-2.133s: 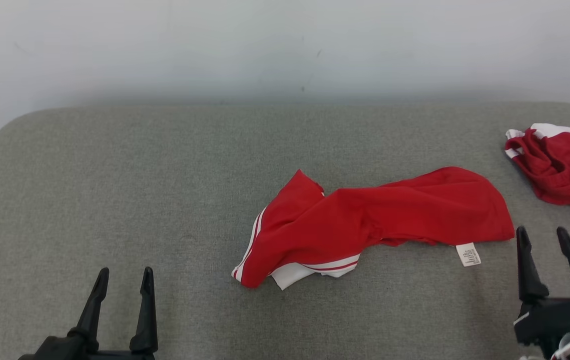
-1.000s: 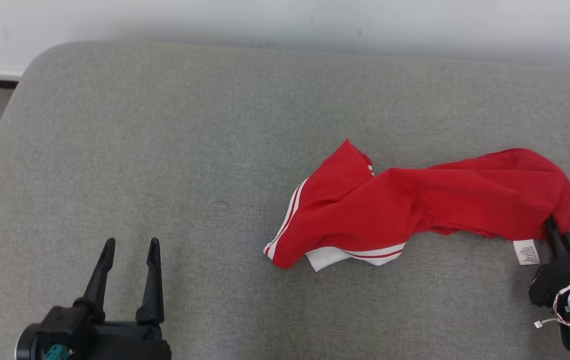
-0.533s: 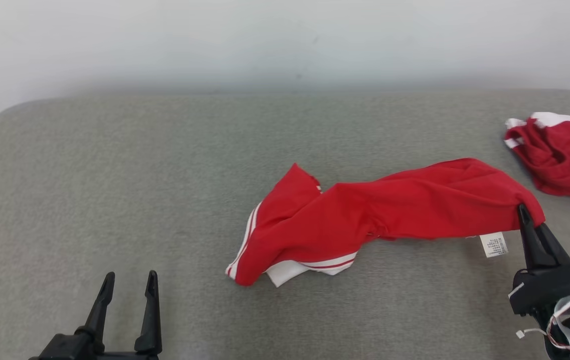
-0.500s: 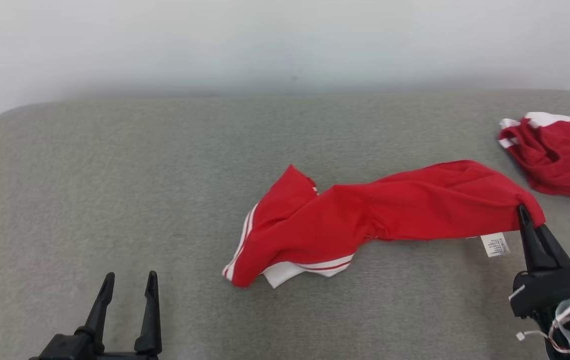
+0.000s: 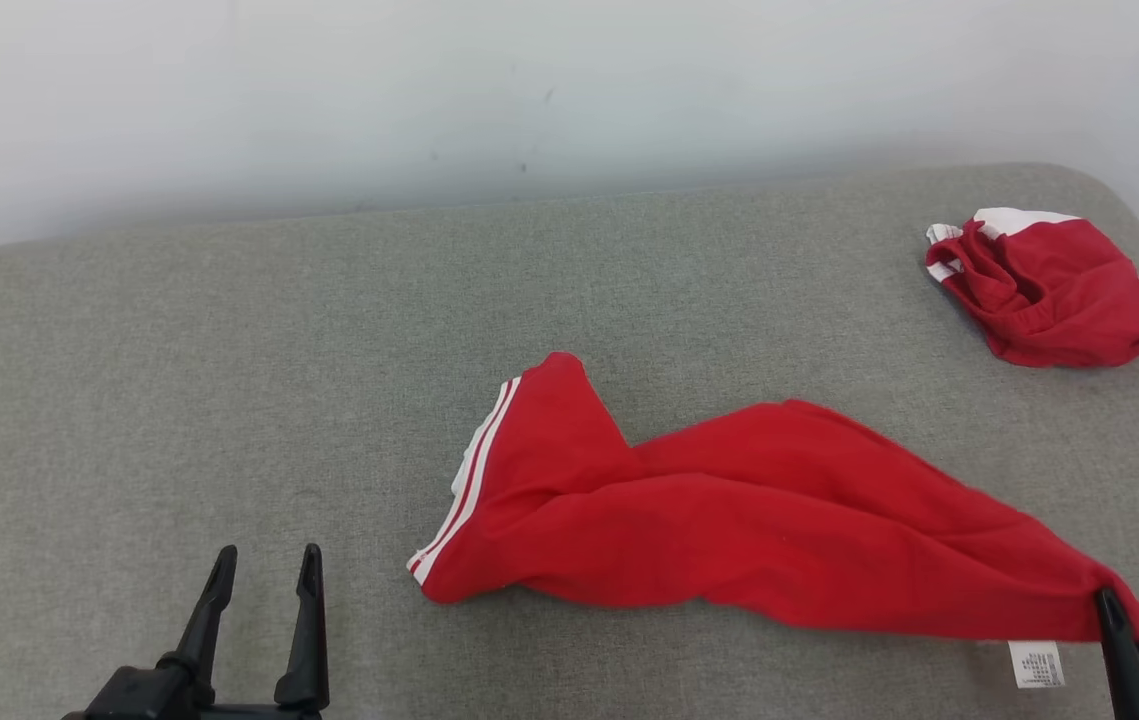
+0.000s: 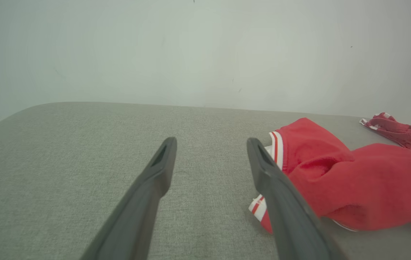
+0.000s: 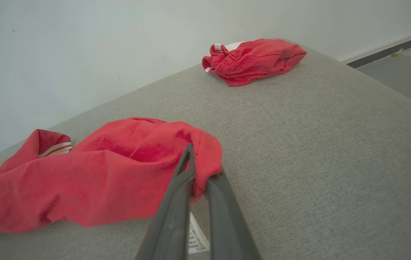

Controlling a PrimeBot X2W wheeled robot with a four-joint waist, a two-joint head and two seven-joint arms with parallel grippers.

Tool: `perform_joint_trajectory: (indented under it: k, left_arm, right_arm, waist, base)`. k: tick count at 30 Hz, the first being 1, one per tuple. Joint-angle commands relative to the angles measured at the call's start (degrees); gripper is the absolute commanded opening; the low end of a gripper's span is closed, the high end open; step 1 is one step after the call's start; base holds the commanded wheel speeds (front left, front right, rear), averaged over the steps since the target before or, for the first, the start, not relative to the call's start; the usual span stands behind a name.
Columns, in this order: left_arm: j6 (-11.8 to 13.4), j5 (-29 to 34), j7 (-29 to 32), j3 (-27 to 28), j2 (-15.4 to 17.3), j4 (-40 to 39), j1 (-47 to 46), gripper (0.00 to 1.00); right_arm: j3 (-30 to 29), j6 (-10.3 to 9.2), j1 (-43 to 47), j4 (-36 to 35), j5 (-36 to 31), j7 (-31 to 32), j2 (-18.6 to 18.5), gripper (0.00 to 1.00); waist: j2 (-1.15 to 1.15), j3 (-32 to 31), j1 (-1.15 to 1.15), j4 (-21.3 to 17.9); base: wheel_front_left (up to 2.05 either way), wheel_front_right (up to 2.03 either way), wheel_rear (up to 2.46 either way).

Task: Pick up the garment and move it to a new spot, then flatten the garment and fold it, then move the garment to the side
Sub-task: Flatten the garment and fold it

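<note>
The garment (image 5: pixel 729 510) is red with white stripes at its hem and lies crumpled and stretched across the grey cushion, left end near the middle, right end at the lower right. My right gripper (image 5: pixel 1114 608) is shut on the garment's right corner, beside a white label (image 5: pixel 1037 664). In the right wrist view the two fingers (image 7: pixel 187 173) pinch the red cloth (image 7: pixel 118 169) between them. My left gripper (image 5: pixel 264 560) stands open at the lower left, apart from the cloth. The left wrist view has that gripper (image 6: pixel 210 144) with the garment's striped end (image 6: pixel 335 173) just right of it.
A second red and white garment (image 5: pixel 1049 285) lies bunched at the cushion's far right corner, also seen as a heap (image 7: pixel 256 59) in the right wrist view. The grey cushion (image 5: pixel 179 380) runs wide to the left. A white wall stands behind, floor (image 7: pixel 403 76) beyond the right edge.
My right gripper has pulled the garment's right corner toward the near edge, stretching the cloth out. The head camera has also turned. The left gripper stays open in place.
</note>
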Motion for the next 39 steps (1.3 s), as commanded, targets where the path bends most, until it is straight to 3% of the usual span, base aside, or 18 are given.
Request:
perform_joint_trajectory:
  k: [1,2,10,22,30,33,39]
  left_arm:
    - [-0.2,0.4,0.0,0.0,0.0,0.1,-0.4,1.00]
    - [-0.3,0.4,0.0,0.0,0.0,0.3,-0.4,1.00]
    - [-0.5,0.6,0.0,0.4,0.0,1.0,-0.3,1.00]
    - [-0.5,1.2,0.0,0.5,0.0,0.7,0.5,1.00]
    - [-0.7,1.7,0.0,1.3,0.1,0.5,1.0,1.00]
    - [-0.9,0.7,0.0,0.8,0.8,0.1,-1.6,1.00]
    - [-1.8,-1.6,2.3,-2.5,5.4,2.6,-13.1,1.00]
  right_arm:
    - [-1.1,-0.14,0.7,-0.3,-1.4,0.6,0.7,0.32]
    - [-1.8,-0.14,1.4,-0.4,-2.8,0.7,1.1,1.00]
    - [-3.4,-0.14,-0.7,-2.1,-9.1,-1.8,3.6,1.00]
    - [1.5,-0.14,-3.6,-6.3,-14.3,-12.2,4.8,1.00]
    - [4.5,-0.14,-2.4,-4.7,-16.4,-15.4,6.0,1.00]
    - [4.9,-0.14,-3.0,-4.3,-16.8,-15.8,5.9,1.00]
    - [5.7,-0.14,-5.4,-2.8,-16.3,-16.3,5.2,1.00]
  waist:
    - [0.00,0.0,0.00,0.1]
    - [0.00,0.0,0.00,0.2]
    - [0.00,-1.0,0.00,0.7]
    - [0.00,-2.4,0.00,2.9]
    - [0.00,-2.8,0.00,4.4]
    - [0.00,-2.2,0.00,4.4]
    - [0.00,-0.3,0.00,3.2]
  base:
    - [0.00,0.00,0.00]
    - [0.00,0.00,0.00]
    - [0.00,0.00,0.00]
    - [0.00,0.00,0.00]
    - [0.00,0.00,0.00]
    - [0.00,0.00,0.00]
    - [0.00,0.00,0.00]
